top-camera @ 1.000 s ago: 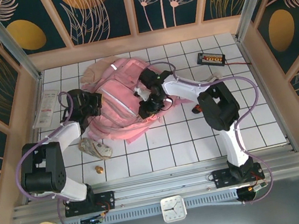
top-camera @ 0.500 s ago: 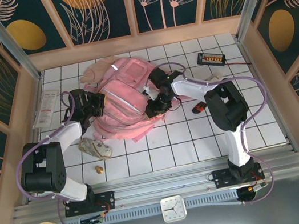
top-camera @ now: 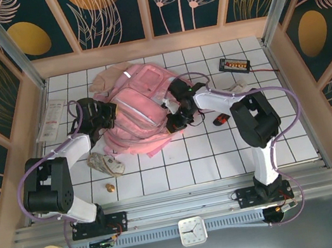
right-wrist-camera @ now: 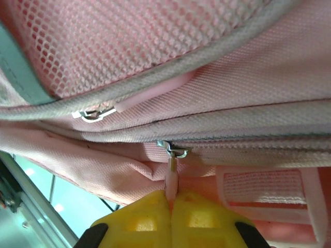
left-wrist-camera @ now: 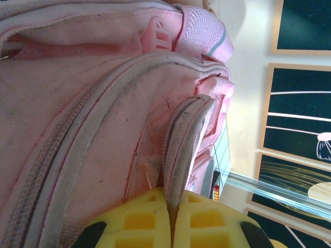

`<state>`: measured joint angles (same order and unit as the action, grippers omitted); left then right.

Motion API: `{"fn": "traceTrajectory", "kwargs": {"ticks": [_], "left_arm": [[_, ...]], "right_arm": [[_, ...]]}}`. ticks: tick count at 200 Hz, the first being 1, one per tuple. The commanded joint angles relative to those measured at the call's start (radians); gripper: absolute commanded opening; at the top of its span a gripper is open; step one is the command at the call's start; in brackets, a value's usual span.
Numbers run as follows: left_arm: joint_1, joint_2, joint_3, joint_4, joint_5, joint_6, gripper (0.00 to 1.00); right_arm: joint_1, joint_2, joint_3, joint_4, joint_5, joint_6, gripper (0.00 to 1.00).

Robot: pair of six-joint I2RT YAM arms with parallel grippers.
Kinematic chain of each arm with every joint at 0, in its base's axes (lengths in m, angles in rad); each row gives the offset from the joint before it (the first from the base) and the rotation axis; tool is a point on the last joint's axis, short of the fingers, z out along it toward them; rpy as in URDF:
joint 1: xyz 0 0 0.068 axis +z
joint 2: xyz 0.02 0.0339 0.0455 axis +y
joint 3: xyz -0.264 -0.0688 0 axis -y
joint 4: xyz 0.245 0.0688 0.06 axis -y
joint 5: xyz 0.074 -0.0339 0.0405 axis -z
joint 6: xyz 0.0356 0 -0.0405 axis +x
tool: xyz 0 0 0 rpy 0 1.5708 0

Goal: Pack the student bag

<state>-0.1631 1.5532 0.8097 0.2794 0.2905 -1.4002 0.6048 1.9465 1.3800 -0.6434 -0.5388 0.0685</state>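
Now left jaws pinch a student bag (top-camera: 140, 106) seam (left-wrist-camera: 178, 139), right jaws its zipper pull (right-wrist-camera: 171, 178); leaflet (top-camera: 51, 118) print seems unreadable.

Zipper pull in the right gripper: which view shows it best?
Right wrist: the zipper pull sits close up, pinched in the shut right gripper. Top external: too small to make out. Left wrist: a different seam of the student bag.

1. Top camera sits high behind the arm bases, looking down and away over the whole table (top-camera: 204, 156).
2. Left wrist camera looks out just behind the left claw (left-wrist-camera: 168, 212), right up against a seam of the student bag (left-wrist-camera: 77, 129).
3. Right wrist camera, just as tight behind the right claw (right-wrist-camera: 170, 206), faces a zipper pull (right-wrist-camera: 173, 155).
4. All three views share that bag.
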Motion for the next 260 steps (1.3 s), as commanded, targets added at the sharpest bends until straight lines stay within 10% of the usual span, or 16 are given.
{"fn": "traceTrajectory", "kwargs": {"ticks": [1, 169, 209, 260], "left_arm": [[-0.009, -0.013, 0.029, 0.039, 0.026, -0.012, 0.00], [-0.062, 0.025, -0.021, 0.186, 0.067, -0.112, 0.00], [-0.053, -0.006, 0.117, -0.219, 0.087, 0.224, 0.62], [-0.045, -0.033, 0.077, -0.340, 0.185, 0.309, 0.99]], "right_arm": [[0.019, -0.040, 0.025, -0.023, 0.029, -0.016, 0.00], [0.178, 0.090, 0.192, -0.160, -0.077, 0.030, 0.00], [0.066, 0.028, 0.134, -0.110, -0.009, 0.075, 0.00], [-0.034, 0.058, 0.260, -0.089, -0.024, 0.070, 0.00]]}}
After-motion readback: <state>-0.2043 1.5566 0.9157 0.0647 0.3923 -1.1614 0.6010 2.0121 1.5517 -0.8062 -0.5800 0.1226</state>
